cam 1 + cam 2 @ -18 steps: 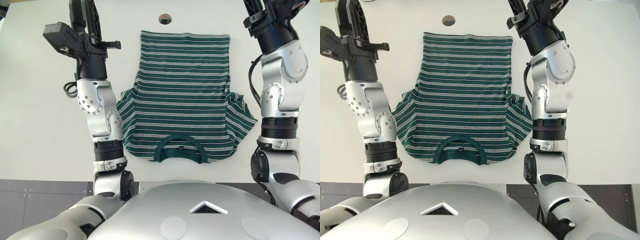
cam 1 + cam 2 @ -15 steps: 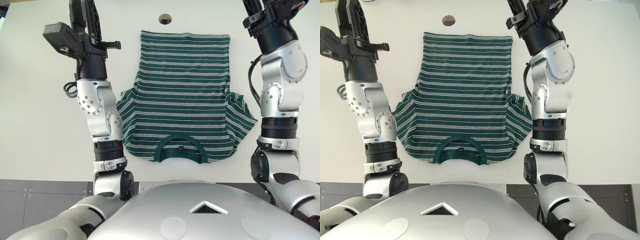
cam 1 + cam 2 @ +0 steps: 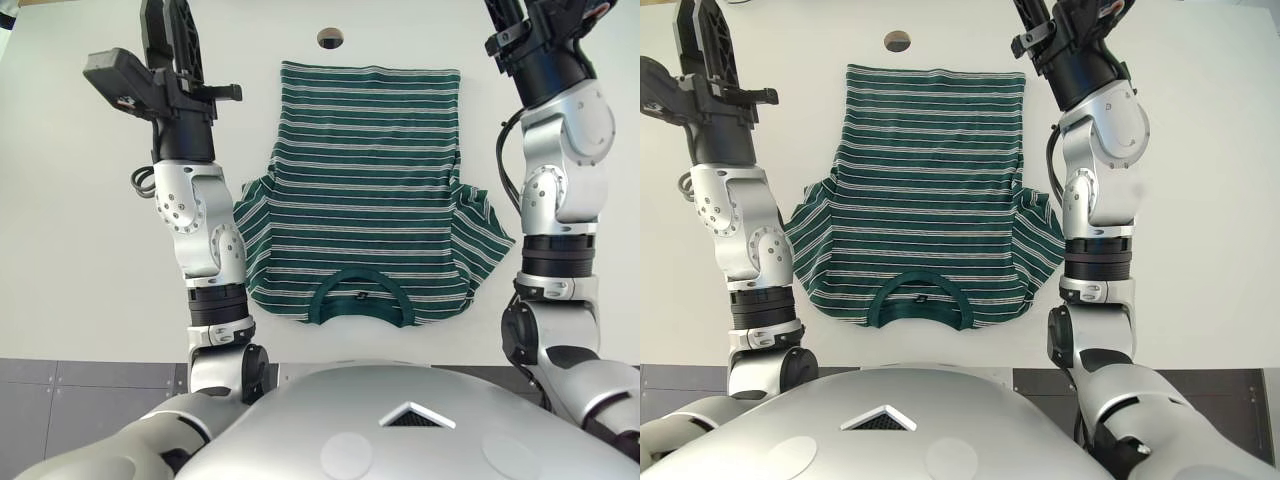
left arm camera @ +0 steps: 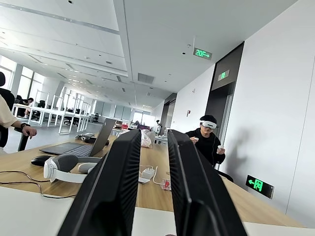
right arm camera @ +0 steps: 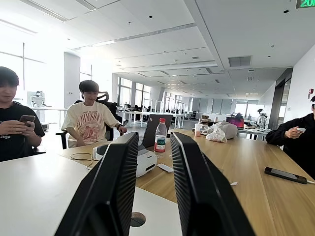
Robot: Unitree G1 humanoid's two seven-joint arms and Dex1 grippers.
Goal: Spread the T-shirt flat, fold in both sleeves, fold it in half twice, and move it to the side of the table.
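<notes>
The T-shirt (image 3: 365,190) lies in the middle of the bench (image 3: 70,260), collar close to the near edge. Its hem points to the far side and stops just short of a round hole (image 3: 329,38). The body is flat; both sleeves (image 3: 485,230) sit rumpled at its sides. Bare bench runs wide to the left and right of it. The left jaws stand raised beyond the hem's left corner and the right jaws beyond its right corner, both well clear of the cloth. Each pair is parted by a narrow gap and holds nothing.
</notes>
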